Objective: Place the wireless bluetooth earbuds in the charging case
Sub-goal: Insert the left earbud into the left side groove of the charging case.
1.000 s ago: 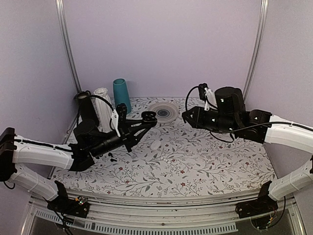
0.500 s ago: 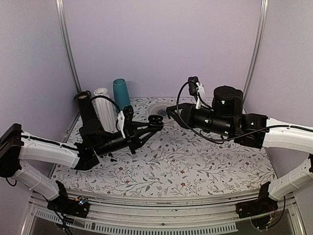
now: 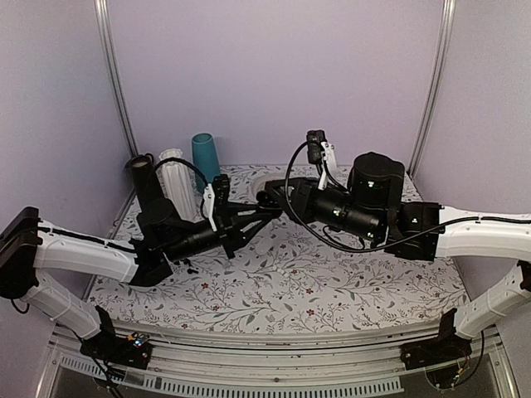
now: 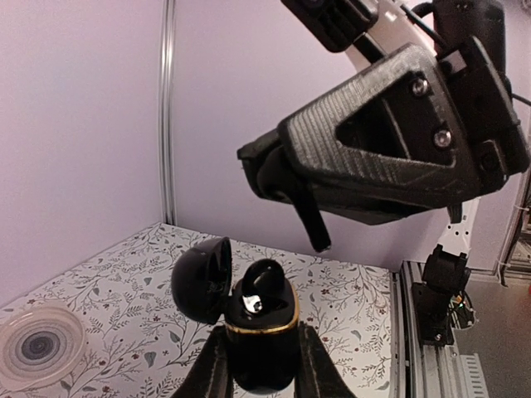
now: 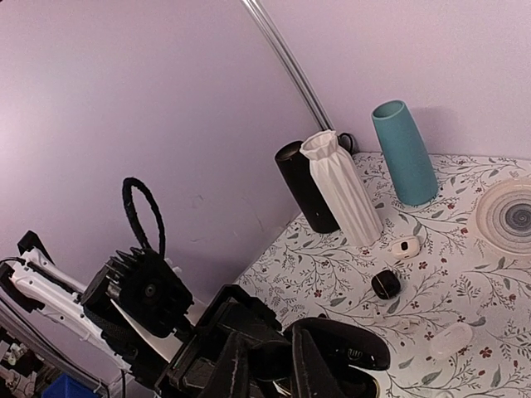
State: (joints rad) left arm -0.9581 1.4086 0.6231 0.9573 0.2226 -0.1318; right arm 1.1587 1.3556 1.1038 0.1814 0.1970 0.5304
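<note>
The charging case is clamped between the fingers of the left gripper and is held in the air above the middle of the table, with its lid hinged open. A black earbud is seen standing in the case. The right gripper is positioned just above the case. Its fingers are close together, but whether anything is held between them cannot be told.

Blk charging case w/ gold rim; table white, grey-red floral print; teal vase, white ribbed vase, blk vase.
</note>
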